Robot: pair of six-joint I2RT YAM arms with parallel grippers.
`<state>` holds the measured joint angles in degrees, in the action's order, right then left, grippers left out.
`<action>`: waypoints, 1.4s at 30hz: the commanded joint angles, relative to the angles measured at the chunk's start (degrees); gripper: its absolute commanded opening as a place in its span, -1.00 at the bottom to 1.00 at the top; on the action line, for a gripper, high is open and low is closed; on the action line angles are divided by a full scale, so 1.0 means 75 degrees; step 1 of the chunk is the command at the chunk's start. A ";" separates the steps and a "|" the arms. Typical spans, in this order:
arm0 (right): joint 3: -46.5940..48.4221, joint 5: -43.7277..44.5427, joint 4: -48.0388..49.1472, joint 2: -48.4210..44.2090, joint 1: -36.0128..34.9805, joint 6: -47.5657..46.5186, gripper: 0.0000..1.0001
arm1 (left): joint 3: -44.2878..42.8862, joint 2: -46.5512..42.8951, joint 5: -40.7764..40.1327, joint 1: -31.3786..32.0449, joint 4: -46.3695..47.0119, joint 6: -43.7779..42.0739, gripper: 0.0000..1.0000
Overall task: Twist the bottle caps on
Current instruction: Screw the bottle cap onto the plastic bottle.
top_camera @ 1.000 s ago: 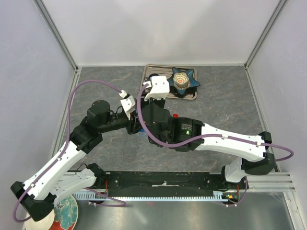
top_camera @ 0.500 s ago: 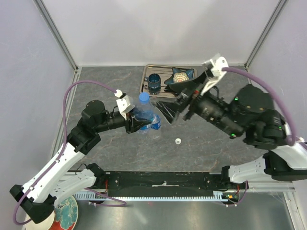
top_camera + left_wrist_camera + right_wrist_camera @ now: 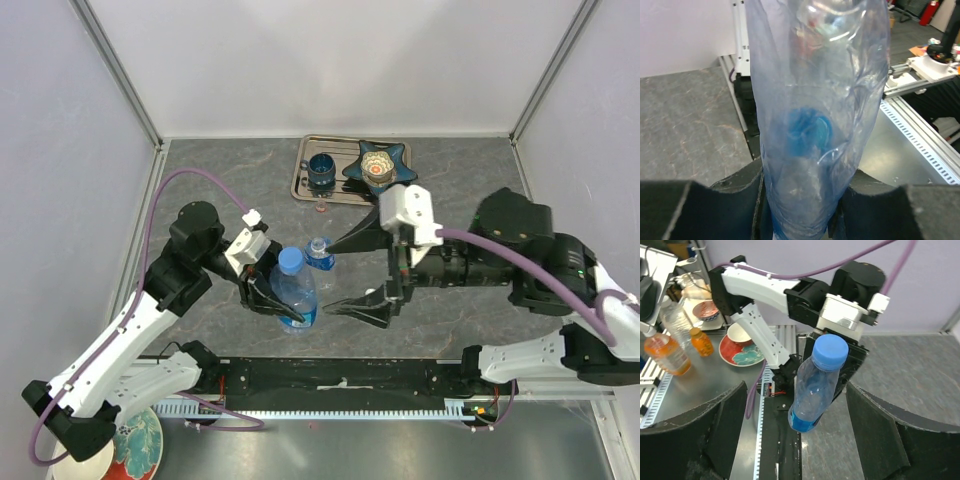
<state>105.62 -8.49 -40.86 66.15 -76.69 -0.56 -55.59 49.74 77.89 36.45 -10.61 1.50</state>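
My left gripper [image 3: 280, 306] is shut on the lower part of a clear bottle [image 3: 295, 290] and holds it up, tilted; a blue cap [image 3: 290, 260] sits on its neck. In the left wrist view the bottle [image 3: 815, 125] fills the gap between the jaws of this gripper [image 3: 802, 202]. My right gripper [image 3: 352, 275] stands open just right of the bottle, apart from it. Its wrist view shows the bottle [image 3: 815, 390] and the blue cap [image 3: 830, 352] ahead of the wide-open gripper [image 3: 797, 432]. A second small bottle [image 3: 320, 252] stands close behind. A small reddish cap [image 3: 320, 209] lies near the tray.
A metal tray [image 3: 302, 182] at the back holds a dark blue cup [image 3: 322, 170] and a star-shaped dish [image 3: 378, 165]. White walls with metal posts close in the table. Off the table's left, a patterned plate [image 3: 740, 352] and drink bottles [image 3: 662, 355] stand.
My right arm swung up from the back right, and its open gripper now faces the bottle. My left gripper brought the bottle nearer. The white cap on the table is still in view.
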 commanded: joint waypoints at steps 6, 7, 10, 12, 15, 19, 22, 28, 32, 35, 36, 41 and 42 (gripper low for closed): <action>0.0753 -0.3306 0.0409 0.1035 0.1247 0.0015 0.65 | -0.0369 -0.0045 0.1896 0.0015 -0.0354 0.0059 -0.96; 0.0741 -0.3448 0.0479 0.1082 0.1411 0.0062 0.65 | -0.0357 -0.0045 0.1908 0.0015 -0.0366 0.0047 -0.96; 0.0683 -0.3894 0.0819 0.1153 0.1622 0.0320 0.64 | -0.0310 -0.0069 0.1896 0.0027 -0.0390 0.0000 -0.96; 0.0601 -0.4070 0.1053 0.1188 0.1705 0.0437 0.63 | -0.0287 -0.0092 0.1885 0.0027 -0.0390 -0.0024 -0.96; 0.0483 -0.4398 0.1393 0.1269 0.1775 0.0601 0.61 | -0.0252 -0.0116 0.1791 0.0039 -0.0390 -0.0059 -0.96; 0.0518 -0.4668 0.1604 0.1457 0.1834 0.0870 0.57 | -0.0228 -0.0128 0.1721 0.0039 -0.0390 -0.0094 -0.96; 0.0554 -0.4856 0.1639 0.1644 0.1846 0.0965 0.53 | -0.0240 -0.0139 0.1697 0.0039 -0.0401 -0.0106 -0.96; 0.0401 -0.4657 0.1768 0.1668 0.1857 0.1000 0.50 | -0.0217 -0.0174 0.1732 0.0039 -0.0390 -0.0106 -0.96; 0.0366 -0.4715 0.1955 0.1668 0.1881 0.1070 0.43 | -0.0181 -0.0209 0.1721 0.0039 -0.0390 -0.0129 -0.96; 0.0261 -0.4809 0.2155 0.1657 0.1892 0.1164 0.27 | -0.0158 -0.0221 0.1650 0.0039 -0.0390 -0.0141 -0.96; 0.0214 -0.4821 0.2213 0.1657 0.1893 0.1222 0.21 | -0.0158 -0.0233 0.1627 0.0039 -0.0390 -0.0153 -0.96; -0.0020 -0.4950 0.2483 0.1703 0.1893 0.1340 0.00 | -0.0181 -0.0268 0.1521 0.0039 -0.0390 -0.0141 -0.96; -0.0021 -0.4950 0.2483 0.1703 0.1893 0.1352 0.00 | -0.0205 -0.0257 0.1521 0.0039 -0.0401 -0.0141 -0.96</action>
<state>106.26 -43.66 -25.96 79.42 -62.54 8.36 -56.29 48.47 84.23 36.67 -13.61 1.28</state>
